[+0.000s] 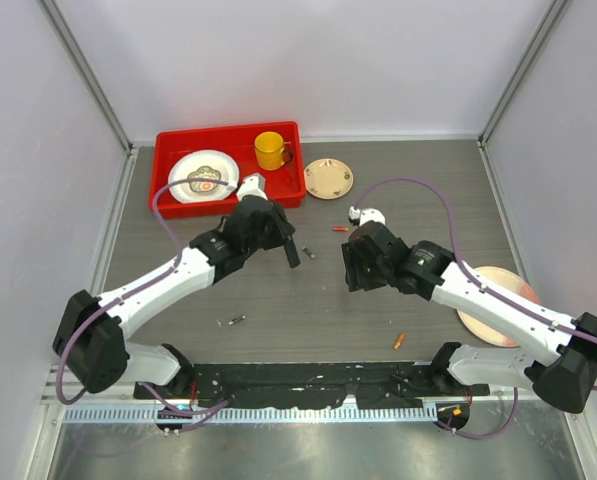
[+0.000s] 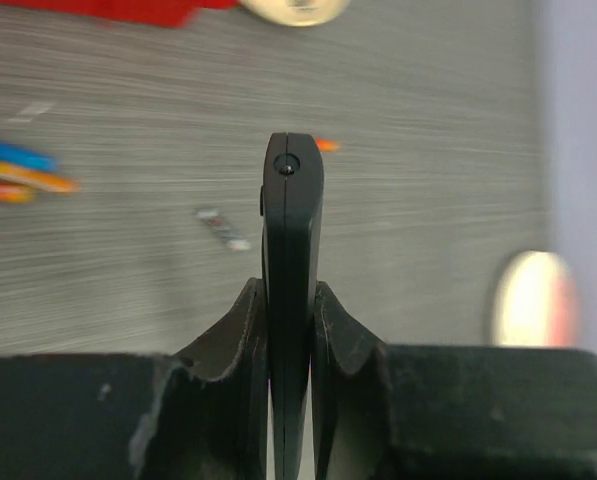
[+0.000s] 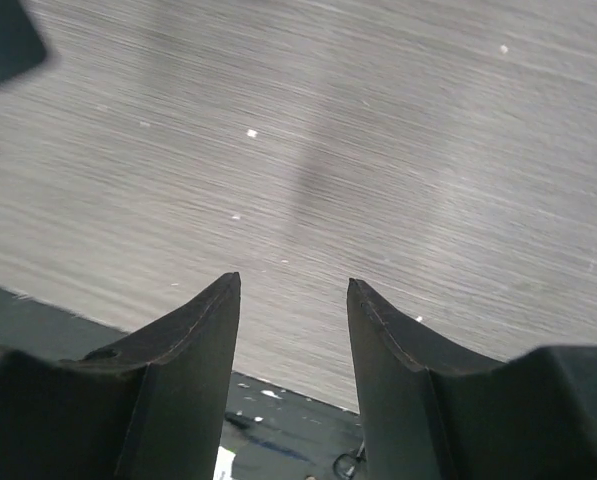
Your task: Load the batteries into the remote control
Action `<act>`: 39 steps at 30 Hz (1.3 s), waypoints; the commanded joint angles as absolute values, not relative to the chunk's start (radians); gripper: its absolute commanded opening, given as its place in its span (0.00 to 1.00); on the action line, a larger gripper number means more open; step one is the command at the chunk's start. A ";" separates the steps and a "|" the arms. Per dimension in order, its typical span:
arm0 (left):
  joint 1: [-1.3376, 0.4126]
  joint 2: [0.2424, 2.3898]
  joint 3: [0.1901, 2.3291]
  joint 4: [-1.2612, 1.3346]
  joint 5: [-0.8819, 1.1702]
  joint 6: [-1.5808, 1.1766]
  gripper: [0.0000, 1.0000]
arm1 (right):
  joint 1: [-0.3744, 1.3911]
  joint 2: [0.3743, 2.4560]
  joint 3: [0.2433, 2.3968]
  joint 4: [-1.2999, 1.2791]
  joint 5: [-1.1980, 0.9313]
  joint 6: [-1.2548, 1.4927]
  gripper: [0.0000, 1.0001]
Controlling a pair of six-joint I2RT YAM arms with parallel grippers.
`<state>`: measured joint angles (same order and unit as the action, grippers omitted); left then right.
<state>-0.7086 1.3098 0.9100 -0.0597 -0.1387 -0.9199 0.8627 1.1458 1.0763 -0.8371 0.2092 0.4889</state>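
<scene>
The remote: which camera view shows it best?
The left wrist view: the remote fills the centre, edge-on, clamped in the left gripper. The top view shows it only as a small dark bar at that gripper. The right wrist view does not clearly show it.

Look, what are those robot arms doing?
They are getting ready to put batteries into a remote. The left gripper is shut on the black remote, holding it edge-on over the table. The right gripper is open and empty, over bare table. The batteries lie scattered on the table, none of them picked up.
</scene>
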 commanded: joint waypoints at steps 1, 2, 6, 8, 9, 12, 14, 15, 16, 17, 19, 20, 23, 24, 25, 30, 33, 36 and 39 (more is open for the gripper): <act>-0.713 1.460 1.038 -0.636 -0.420 -0.654 0.00 | 0.862 1.120 1.008 -0.706 0.354 0.528 0.52; -0.715 1.498 1.064 -0.676 -0.458 -0.647 0.00 | 0.862 1.111 0.996 -0.704 0.359 0.528 0.52; -0.741 1.720 1.222 -0.823 -0.534 -0.606 0.00 | 0.862 1.083 0.968 -0.701 0.353 0.523 0.52; -0.775 1.785 1.297 -0.862 -0.567 -0.606 0.00 | 0.862 1.072 0.953 -0.698 0.351 0.519 0.52; -0.788 1.814 1.317 -0.889 -0.604 -0.604 0.00 | 0.862 1.062 0.950 -0.696 0.348 0.514 0.53; -0.837 1.917 1.393 -0.925 -0.630 -0.606 0.00 | 0.862 1.043 0.943 -0.704 0.348 0.500 0.53; -0.864 1.986 1.428 -0.931 -0.624 -0.614 0.00 | 0.861 1.019 0.940 -0.715 0.351 0.497 0.54; -0.871 2.006 1.436 -0.925 -0.618 -0.615 0.00 | 0.862 1.008 0.940 -0.715 0.348 0.494 0.55; -0.883 2.031 1.440 -0.919 -0.600 -0.621 0.05 | 0.862 0.994 0.939 -0.721 0.345 0.495 0.56; -0.888 2.042 1.446 -0.913 -0.591 -0.624 0.10 | 0.861 0.983 0.937 -0.726 0.339 0.495 0.56; -0.902 2.054 1.448 -0.887 -0.565 -0.627 0.24 | 0.861 0.960 0.936 -0.733 0.331 0.495 0.58; -0.907 2.065 1.453 -0.881 -0.560 -0.630 0.28 | 0.862 0.951 0.936 -0.739 0.330 0.497 0.58; -0.919 2.069 1.460 -0.868 -0.551 -0.630 0.39 | 0.861 0.933 0.939 -0.759 0.331 0.499 0.60; -0.922 2.066 1.462 -0.864 -0.549 -0.632 0.44 | 0.861 0.928 0.939 -0.765 0.336 0.499 0.60; -0.925 2.062 1.463 -0.862 -0.548 -0.632 0.47 | 0.862 0.925 0.942 -0.776 0.336 0.500 0.61; -0.940 1.952 1.488 -0.877 -0.522 -0.627 0.93 | 0.861 0.896 0.957 -0.804 0.360 0.512 0.66; -0.948 1.762 1.461 -0.855 -0.517 -0.624 1.00 | 0.861 0.871 0.960 -0.810 0.403 0.523 0.67; -0.943 1.556 1.310 -0.721 -0.527 -0.640 1.00 | 0.861 0.833 0.939 -0.770 0.428 0.537 0.68; -0.879 1.294 1.129 -0.643 -0.557 -0.741 1.00 | 0.861 0.795 0.888 -0.690 0.433 0.545 0.68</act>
